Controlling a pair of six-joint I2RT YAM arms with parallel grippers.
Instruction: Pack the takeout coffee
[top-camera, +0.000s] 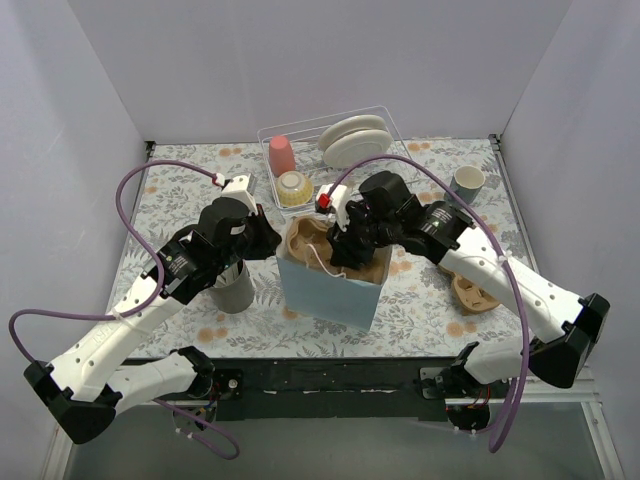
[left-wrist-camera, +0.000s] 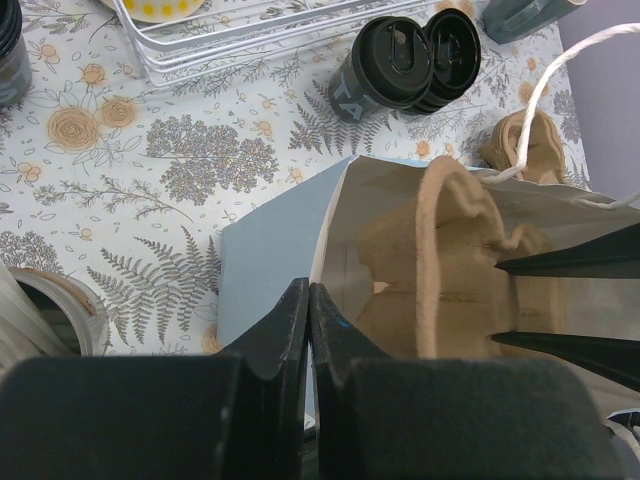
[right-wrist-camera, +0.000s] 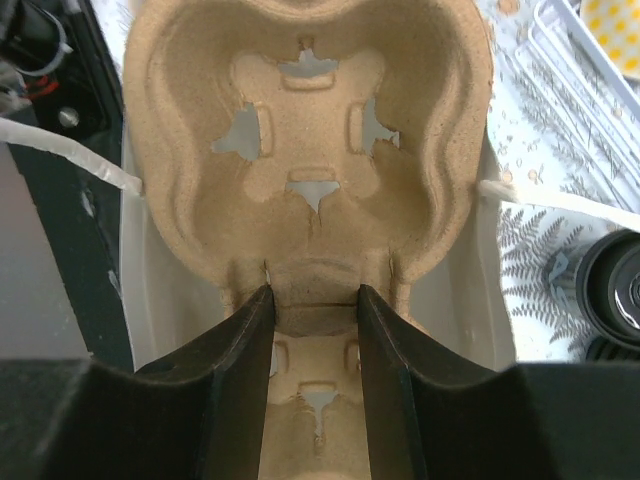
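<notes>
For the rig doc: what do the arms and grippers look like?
The left arm and right arm have white shell links with black joint housings and black bases. A purple cable loops loosely along each. The left gripper and right gripper have plain black tapered fingers, with no markings visible.

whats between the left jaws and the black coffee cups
In the left wrist view, the left gripper pinches the rim of the blue bag; past its wall only bare floral tablecloth runs up to the coffee cups.

We can read only the pale letters "TA" on the side of one lidded black cup (left-wrist-camera: 385, 68) beyond the paper bag (left-wrist-camera: 270, 260); nothing else is legible
</notes>
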